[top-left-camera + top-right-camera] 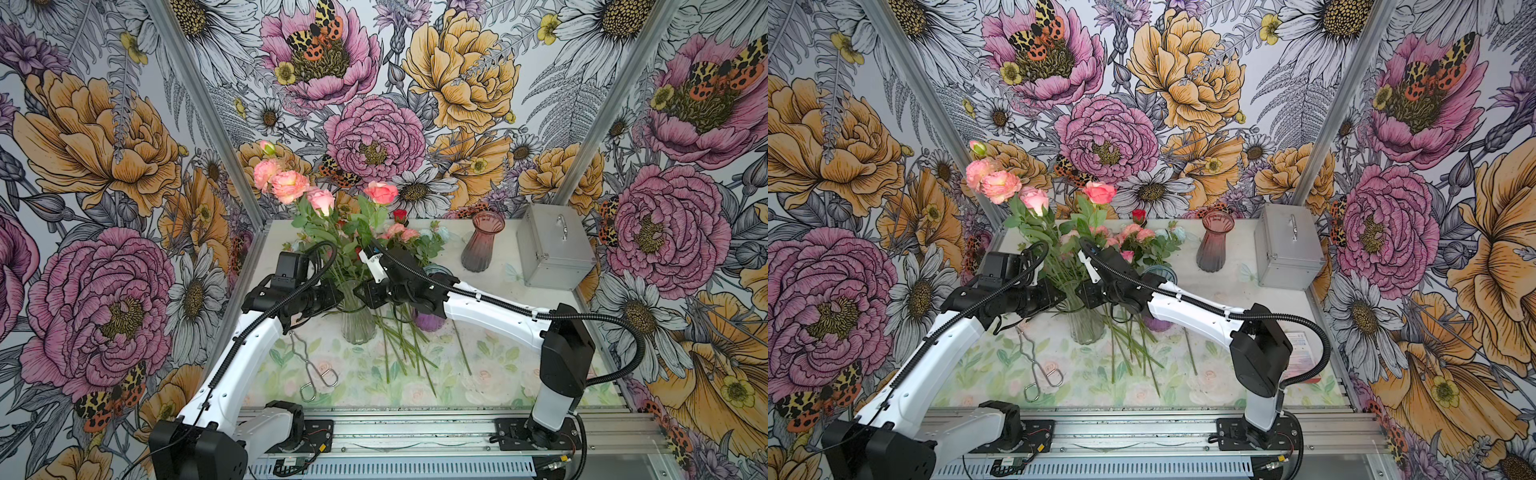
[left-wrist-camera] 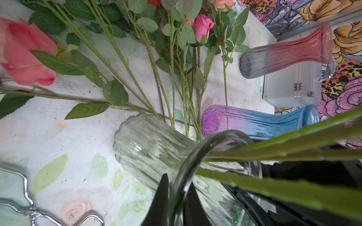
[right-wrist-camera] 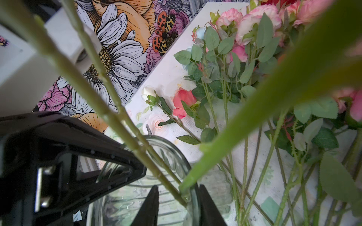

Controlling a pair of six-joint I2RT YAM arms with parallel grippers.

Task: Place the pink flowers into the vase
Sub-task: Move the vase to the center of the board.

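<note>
A clear ribbed glass vase (image 1: 357,320) (image 1: 1086,324) stands mid-table with several pink flowers (image 1: 289,185) (image 1: 1000,187) upright in it. My left gripper (image 1: 340,296) (image 2: 178,180) is at its left side, shut on the vase rim (image 2: 197,154). My right gripper (image 1: 368,291) (image 3: 178,186) is at the opposite side, open. One of its fingers is inside the vase mouth (image 3: 172,148) and one outside, with the rim and green stems (image 3: 156,170) between them. More pink flowers (image 1: 399,230) (image 2: 202,26) (image 3: 184,101) lie on the table behind.
A blue and purple vase (image 1: 432,320) (image 2: 254,121) stands right of the clear one. A pink and grey vase (image 1: 482,243) and a silver case (image 1: 555,245) sit at the back right. Metal tongs (image 1: 309,365) lie front left. Loose stems (image 1: 399,345) lie between.
</note>
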